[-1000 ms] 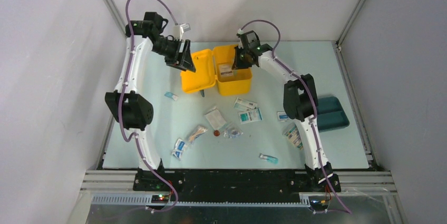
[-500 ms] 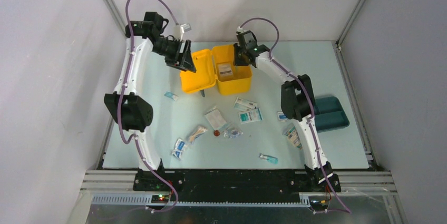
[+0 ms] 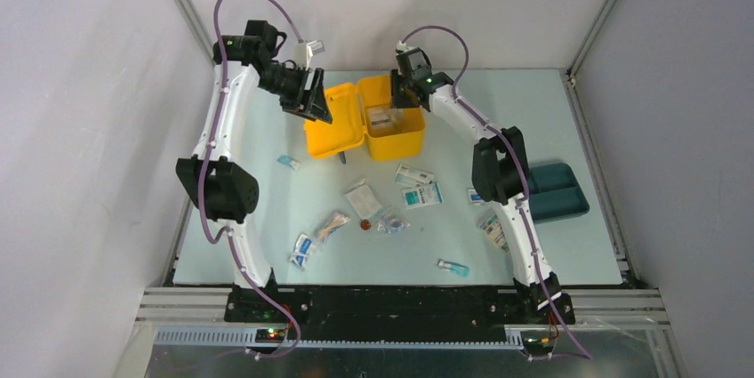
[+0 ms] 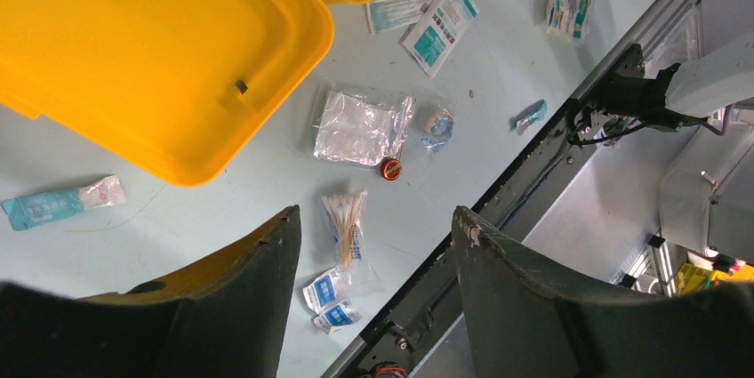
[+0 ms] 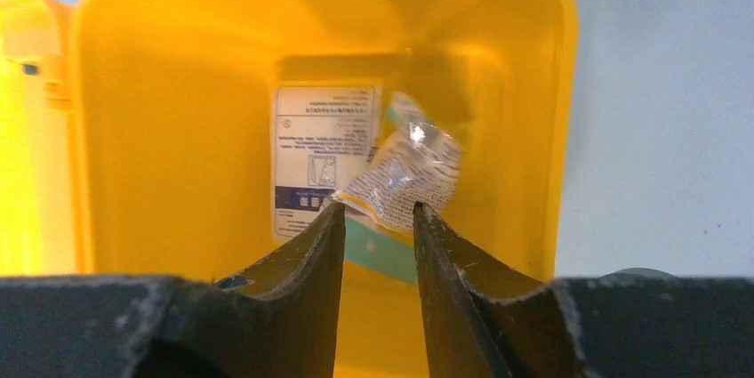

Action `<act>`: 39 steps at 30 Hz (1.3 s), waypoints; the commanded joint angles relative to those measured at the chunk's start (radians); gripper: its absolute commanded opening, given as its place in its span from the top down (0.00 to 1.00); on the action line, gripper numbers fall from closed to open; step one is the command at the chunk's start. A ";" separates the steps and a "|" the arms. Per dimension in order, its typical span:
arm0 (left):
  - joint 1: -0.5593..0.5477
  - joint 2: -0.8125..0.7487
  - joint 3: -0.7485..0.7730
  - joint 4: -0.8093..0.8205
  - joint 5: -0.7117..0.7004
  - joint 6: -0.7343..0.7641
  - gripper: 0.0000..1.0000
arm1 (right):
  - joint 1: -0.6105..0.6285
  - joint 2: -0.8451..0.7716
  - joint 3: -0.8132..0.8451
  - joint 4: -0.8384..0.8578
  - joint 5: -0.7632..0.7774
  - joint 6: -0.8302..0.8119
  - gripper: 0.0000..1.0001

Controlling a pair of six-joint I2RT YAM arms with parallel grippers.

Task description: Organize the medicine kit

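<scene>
**Q:** Where is the medicine kit?

**A:** The medicine kit [image 3: 342, 129] stands on the desk [image 3: 551, 111], near the middle of the far edge. It is open: the lid lies flat toward the left edge and the base sits toward the right edge.

**Q:** What else of size is on the desk?

**A:** A dark teal tray [image 3: 560, 191] sits at the right edge, partly hidden behind the right arm.

**Q:** State of the left pincer?

**A:** The left pincer [image 4: 375, 218] hangs above the far left corner of the lid. Its fingers stand wide apart with nothing between them.

**Q:** State of the right pincer?

**A:** The right pincer [image 5: 377, 209] is over the far side of the base and looks down into it. Its fingers are a narrow gap apart, and the floor of the base shows through the gap.

**Q:** Contents of the base?

**A:** A white carton [image 5: 324, 156] with a printed label lies flat. A clear crinkled packet [image 5: 409, 169] rests partly on it.

**Q:** Loose items?

**A:** All lie between the kit and the near edge:
- a clear bag [image 3: 363, 198]
- white-and-teal sachets [image 3: 422, 194], just toward the right edge from the bag
- a pack of cotton swabs [image 3: 332, 225]
- a small red round piece [image 3: 363, 226]

One further sachet [image 3: 288, 162] lies toward the left edge, near the lid.
</scene>
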 commanded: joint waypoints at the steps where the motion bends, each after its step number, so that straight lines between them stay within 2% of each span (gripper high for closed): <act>1: -0.008 -0.047 0.025 0.002 -0.011 -0.005 0.31 | -0.015 -0.067 0.072 -0.018 -0.027 -0.013 0.62; 10: -0.003 -0.059 0.074 0.044 -0.098 0.036 0.29 | -0.105 -0.385 -0.150 0.071 -0.388 -0.148 0.54; 12: -0.002 -0.080 0.069 0.085 -0.111 0.046 0.30 | -0.134 -0.460 -0.268 0.110 -0.510 -0.203 0.53; 16: -0.003 -0.155 0.030 0.223 -0.164 0.047 0.30 | -0.189 -0.659 -0.562 0.282 -0.699 -0.366 0.52; 20: -0.019 -0.327 -0.168 0.485 -0.279 0.041 0.29 | -0.206 -0.838 -0.765 0.323 -0.775 -0.583 0.49; 21: -0.036 -0.397 -0.260 0.595 -0.309 0.042 0.29 | -0.207 -0.882 -0.786 0.288 -0.777 -0.612 0.48; 23: -0.080 -0.505 -0.410 0.763 -0.530 0.036 0.29 | -0.219 -0.939 -0.837 0.209 -0.769 -0.693 0.48; 24: -0.098 -0.541 -0.465 0.824 -0.591 0.028 0.26 | -0.224 -0.957 -0.872 0.180 -0.759 -0.740 0.47; 25: -0.136 -0.606 -0.573 0.939 -0.724 0.024 0.23 | -0.231 -0.991 -0.891 0.126 -0.748 -0.762 0.47; 27: -0.194 -0.676 -0.700 1.063 -0.864 0.013 0.09 | -0.234 -1.045 -0.962 0.078 -0.674 -0.793 0.47; 28: -0.228 -0.689 -0.726 1.091 -0.891 -0.004 0.03 | -0.234 -1.064 -1.014 0.065 -0.590 -0.778 0.48; 32: -0.316 -0.701 -0.791 1.069 -0.970 -0.081 0.00 | -0.215 -1.146 -1.169 -0.018 -0.280 -0.619 0.48; 35: -0.367 -0.698 -0.815 1.068 -1.025 -0.049 0.00 | -0.186 -1.207 -1.304 -0.060 -0.197 -0.542 0.45; 39: -0.371 -0.655 -0.800 1.052 -1.078 -0.102 0.02 | -0.129 -1.253 -1.419 -0.085 -0.121 -0.487 0.42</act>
